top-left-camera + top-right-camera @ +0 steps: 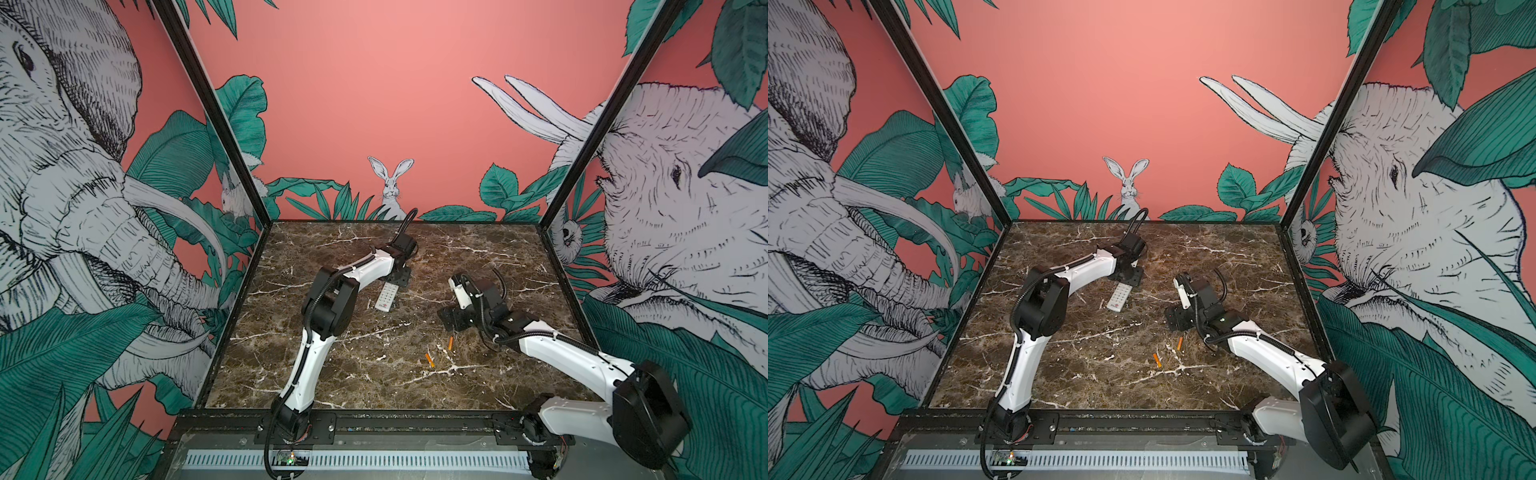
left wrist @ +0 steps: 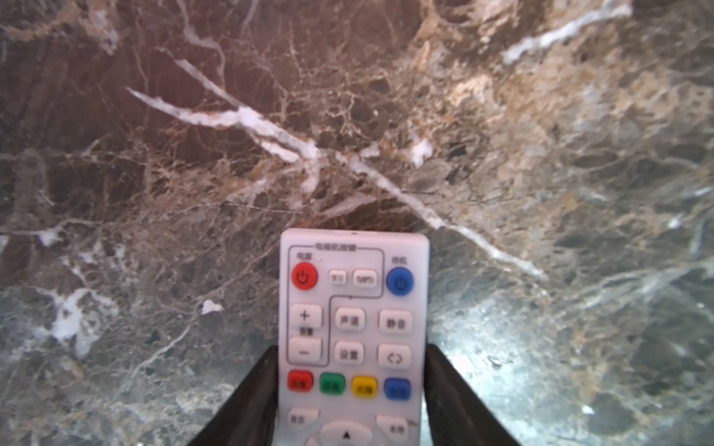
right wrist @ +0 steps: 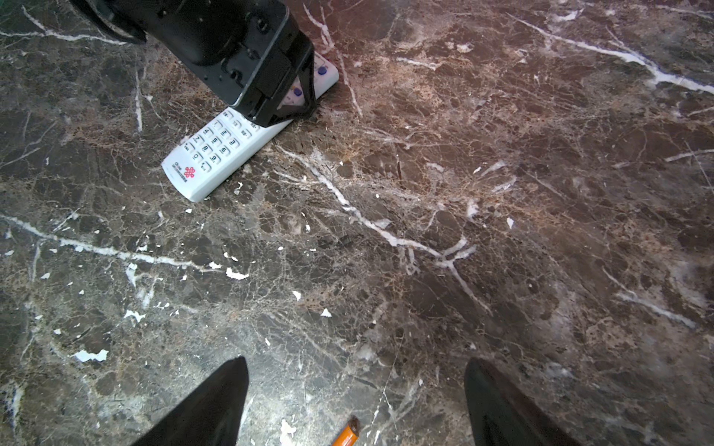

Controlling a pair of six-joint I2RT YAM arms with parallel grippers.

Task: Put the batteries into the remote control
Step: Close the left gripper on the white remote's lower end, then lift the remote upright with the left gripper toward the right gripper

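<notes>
The left gripper [image 2: 351, 349] appears clamped across the long edges of the remote control [image 1: 385, 300], which lies buttons-up on the table [image 1: 332, 374]. It is best to squeeze evenly and lift level before turning it over. The batteries [image 1: 450, 342] lie at four o'clock from it, near the right gripper [image 3: 355, 361], whose fingers are spread wide.

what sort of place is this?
Probably a staged robot test cell: two arms on a rail at a marble-look table, jungle-mural panels boxing it in, a remote control and batteries laid out.
</notes>
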